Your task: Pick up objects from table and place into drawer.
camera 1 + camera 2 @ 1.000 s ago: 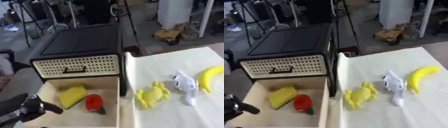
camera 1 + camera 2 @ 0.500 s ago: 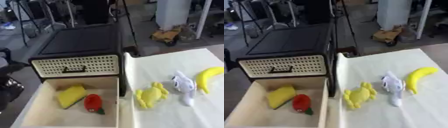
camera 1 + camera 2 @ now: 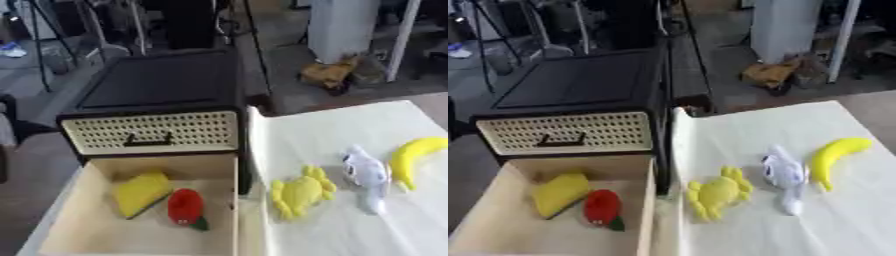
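Left eye view is showing me the open drawer (image 3: 61, 220) at about seven o'clock, already holding a yellow wedge-shaped toy (image 3: 140, 192) and, just beside it, a red strawberry-like toy (image 3: 185, 207). So I am judging two pieces as placed. Three are waiting on the bench (image 3: 350, 130) with its pale cloth, toward four o'clock: a yellow crab toy (image 3: 302, 192) nearest the drawer, a white plush animal (image 3: 367, 172) just beside that, and a yellow banana (image 3: 416, 157) farthest out at three o'clock. Neither my left hand nor my right hand is appearing in either view, so I cannot tell whether they are released or clenched. Behind the drawer, the black cabinet (image 3: 162, 87) with its perforated front is sitting at eleven o'clock.
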`<state>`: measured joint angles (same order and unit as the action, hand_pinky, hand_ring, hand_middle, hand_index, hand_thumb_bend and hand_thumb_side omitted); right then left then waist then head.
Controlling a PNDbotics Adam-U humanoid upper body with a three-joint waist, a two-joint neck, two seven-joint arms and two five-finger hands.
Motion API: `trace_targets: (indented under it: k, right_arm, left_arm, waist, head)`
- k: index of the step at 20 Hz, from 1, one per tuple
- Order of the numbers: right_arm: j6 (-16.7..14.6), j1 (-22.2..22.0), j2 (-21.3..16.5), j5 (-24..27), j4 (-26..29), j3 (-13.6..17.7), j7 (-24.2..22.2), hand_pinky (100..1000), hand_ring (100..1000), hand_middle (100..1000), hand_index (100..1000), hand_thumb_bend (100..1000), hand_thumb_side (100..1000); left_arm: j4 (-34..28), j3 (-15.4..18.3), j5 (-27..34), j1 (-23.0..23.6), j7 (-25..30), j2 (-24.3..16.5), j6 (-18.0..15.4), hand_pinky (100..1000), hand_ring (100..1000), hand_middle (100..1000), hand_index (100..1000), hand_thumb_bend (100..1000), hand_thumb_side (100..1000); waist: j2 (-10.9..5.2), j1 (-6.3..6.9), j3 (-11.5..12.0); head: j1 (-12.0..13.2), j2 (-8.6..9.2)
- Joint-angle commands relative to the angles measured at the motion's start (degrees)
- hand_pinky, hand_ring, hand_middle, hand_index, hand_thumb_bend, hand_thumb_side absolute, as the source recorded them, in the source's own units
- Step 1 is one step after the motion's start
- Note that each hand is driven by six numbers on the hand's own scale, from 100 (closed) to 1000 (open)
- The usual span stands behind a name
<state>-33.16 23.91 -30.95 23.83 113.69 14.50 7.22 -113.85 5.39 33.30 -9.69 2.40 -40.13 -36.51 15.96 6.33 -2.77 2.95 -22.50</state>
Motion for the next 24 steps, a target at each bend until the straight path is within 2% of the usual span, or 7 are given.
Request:
trace_targets:
  k: [1, 5, 9, 13, 17, 20, 24]
  right_arm:
    - [-0.55, 1.0, -1.99, 0.35, 0.9, 0.37, 0.5, 755, 877, 772, 908, 100, 1000]
    - [-1.35, 1.3, -2.84, 0.44, 0.9, 0.34, 1.17, 752, 875, 773, 906, 100, 1000]
    - [-2.5, 1.87, -4.18, 0.47, 0.9, 0.35, 2.33, 747, 870, 774, 902, 100, 1000]
    - [-3.59, 2.52, -5.64, 0.43, 0.9, 0.21, 3.84, 745, 867, 775, 900, 100, 1000]
    - [-3.88, 2.96, -6.7, 0.45, 0.9, 0.18, 5.13, 746, 868, 776, 900, 100, 1000]
    - [-3.75, 3.11, -7.45, 0.05, 0.9, 0.38, 6.04, 748, 873, 778, 900, 100, 1000]
    - [-2.25, 3.29, -8.29, -0.72, 0.9, 0.66, 7.1, 754, 880, 783, 904, 100, 1000]
  left_arm:
    - [-0.74, 2.08, 5.83, -0.02, 0.34, -0.39, -2.21, 419, 444, 474, 963, 100, 862]
    - [-0.74, 3.78, 11.06, 0.35, 0.62, 0.36, -4.48, 528, 547, 556, 963, 167, 889]
    - [-0.74, 5.48, 15.02, 1.17, 1.02, 1.09, -7.79, 634, 641, 650, 990, 320, 939]
    - [-0.74, 7.13, 16.87, 2.41, 1.84, 1.96, -11.63, 755, 736, 736, 1000, 410, 988]
    - [-0.74, 7.85, 17.26, 4.05, 5.01, 3.26, -14.84, 887, 808, 801, 1000, 374, 1000]
    - [-0.74, 8.48, 18.58, 4.45, 9.39, 4.55, -15.39, 922, 861, 826, 1000, 348, 1000]
    - [-0.74, 9.13, 21.74, 5.56, 15.85, 6.3, -15.46, 928, 899, 832, 1000, 347, 1000]
  waist:
    - [-0.77, -0.46, 0.15]
    - [-0.77, -0.63, 0.31]
    - [-0.78, -0.81, 0.53]
    - [-0.8, -1.03, 0.8]
    - [-0.72, -1.33, 1.05]
    - [-0.65, -1.67, 1.22]
    - [-0.89, -2.23, 1.37]
  head:
    - [-0.34, 0.67]
    - [-0.57, 0.57]
    - [-0.91, 0.11]
    - [-0.99, -1.02]
    - [-0.85, -1.57]
    - [-1.0, -1.98]
    - [-0.9, -3.69]
